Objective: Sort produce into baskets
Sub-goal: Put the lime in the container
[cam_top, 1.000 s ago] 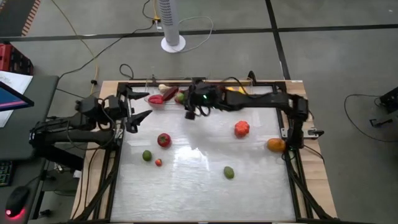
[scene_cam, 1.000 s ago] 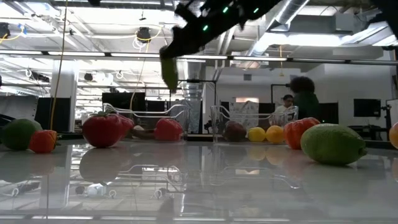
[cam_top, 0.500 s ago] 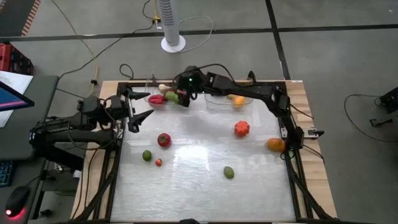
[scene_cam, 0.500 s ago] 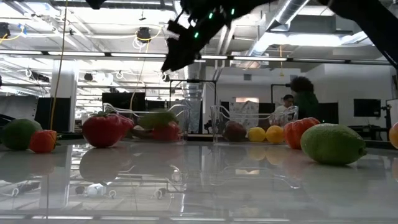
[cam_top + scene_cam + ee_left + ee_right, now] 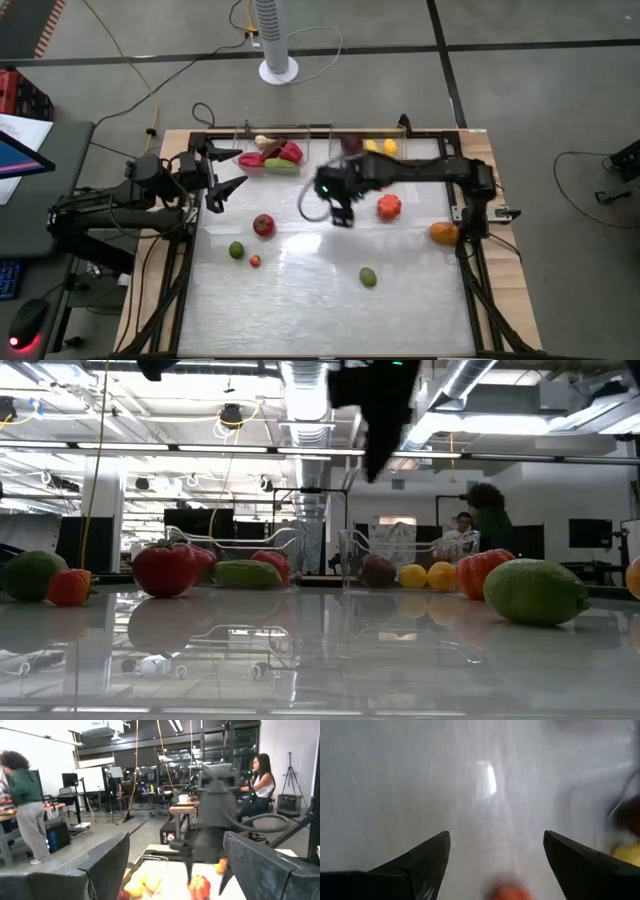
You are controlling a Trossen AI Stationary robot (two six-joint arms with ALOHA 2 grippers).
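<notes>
Right hand (image 5: pixel 341 212), fingers spread wide and empty, hovers beside the ribbed red tomato (image 5: pixel 389 207); likely next pick.

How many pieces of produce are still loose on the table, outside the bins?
6: a red tomato, a green lime and a tiny red piece left of centre, a red-orange one beside the right hand, an orange one at the right edge, a green lime nearest front. None looks hidden.
</notes>
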